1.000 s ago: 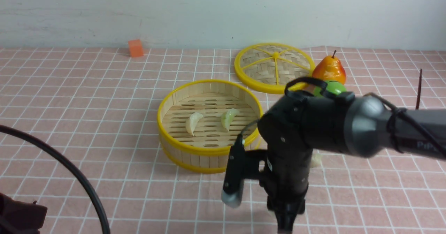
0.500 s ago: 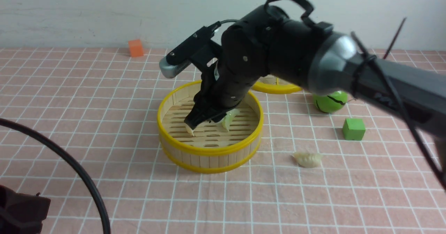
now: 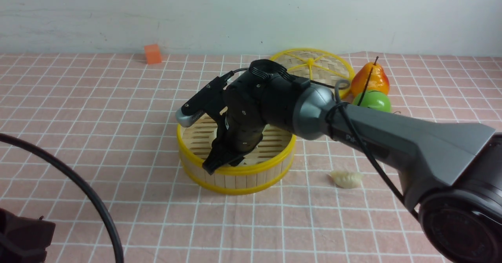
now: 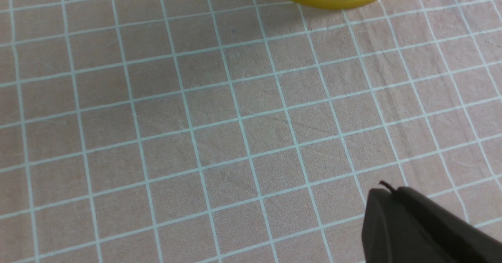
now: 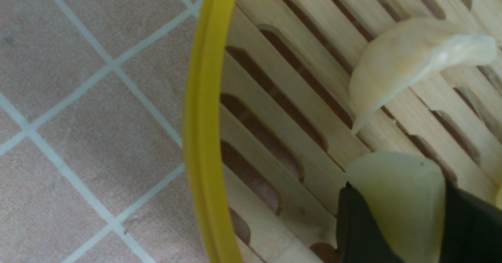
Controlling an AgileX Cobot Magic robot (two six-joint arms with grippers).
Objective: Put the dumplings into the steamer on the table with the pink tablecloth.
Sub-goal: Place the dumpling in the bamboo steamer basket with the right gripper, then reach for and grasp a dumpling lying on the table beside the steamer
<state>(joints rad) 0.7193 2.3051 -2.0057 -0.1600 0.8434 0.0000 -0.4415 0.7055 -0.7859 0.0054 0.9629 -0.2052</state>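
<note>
**A:** Where was the right claw [image 3: 220,162] at that moment?

**B:** It was down inside the steamer [image 3: 251,169], close to the near-left part of the yellow rim. The right wrist view showed its black fingers [image 5: 355,227] clamped on a pale dumpling [image 5: 396,180], one on each side, over the slatted floor just inside the rim.

**A:** Was that dumpling touching the slats?

**B:** I could not tell. The fingers hid its underside.

**A:** Was anything else in the basket?

**B:** A second dumpling [image 5: 408,59] lay on the slats, near the clamped one but apart from it. From the front, the arm covered both.

**A:** And outside it?

**B:** A third dumpling [image 3: 347,178] lay on the pink tablecloth [image 3: 98,110], to the right of the steamer and clear of it.

**A:** What about the left claw [image 4: 386,204]?

**B:** Its fingers were together and held nothing. It sat over a bare stretch of the table [image 4: 196,137], and only the steamer's bottom rim showed at the edge of the left wrist view.

**A:** What about the rest of the table?

**B:** The woven lid [image 3: 310,65] lay flat behind the steamer, to the right. A pear [image 3: 370,78] and a round green fruit [image 3: 374,100] stood just beside the lid. An orange cube [image 3: 152,54] sat far back on the left, near the wall.
</note>
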